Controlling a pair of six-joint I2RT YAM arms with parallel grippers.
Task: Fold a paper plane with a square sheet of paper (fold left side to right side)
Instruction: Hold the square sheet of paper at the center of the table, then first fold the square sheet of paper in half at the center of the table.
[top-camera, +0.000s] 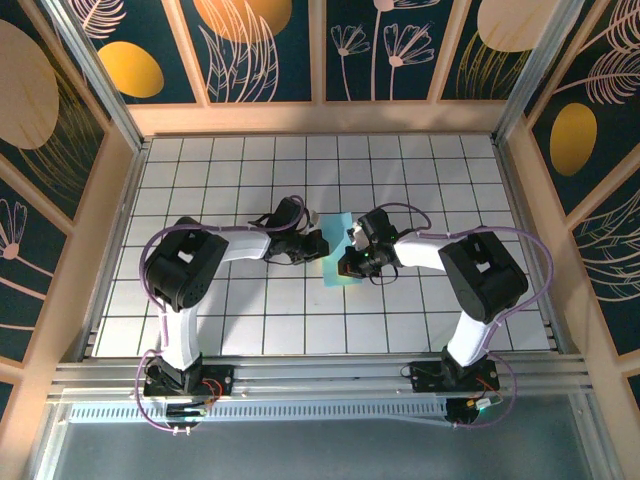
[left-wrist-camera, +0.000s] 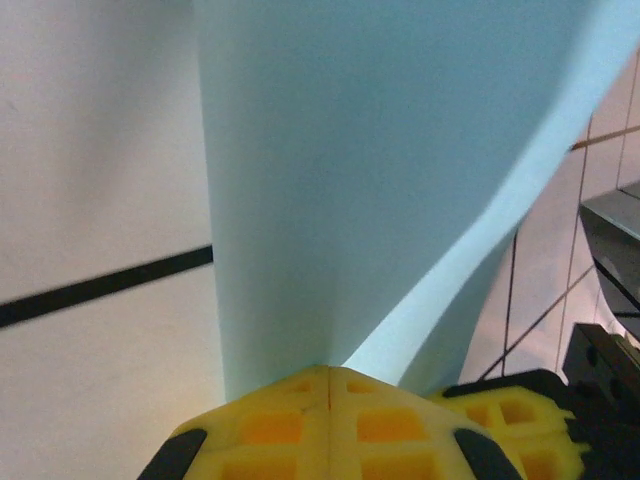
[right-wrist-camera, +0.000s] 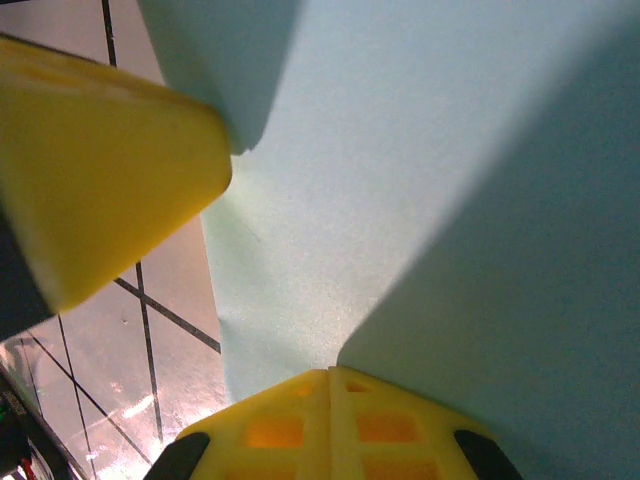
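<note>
Flower-patterned walls (top-camera: 250, 50) are enclosing the white-tiled surface (top-camera: 200, 330), and the square sheet of paper (top-camera: 337, 225) is sitting at its middle, partly lifted off the tiles. The left gripper (left-wrist-camera: 328, 372) is clenching an edge of it and the right gripper is pressing down on it. Folding well probably means carrying the left edge across evenly and matching corners before pressing. With the 2 grippers crowding each other, a collision is looking like the main hazard.

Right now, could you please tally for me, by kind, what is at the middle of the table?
Sheet of paper: 1 (light blue)
Grippers: 2 (left gripper and right gripper, both shut, tips at the paper)
Total: 3
</note>
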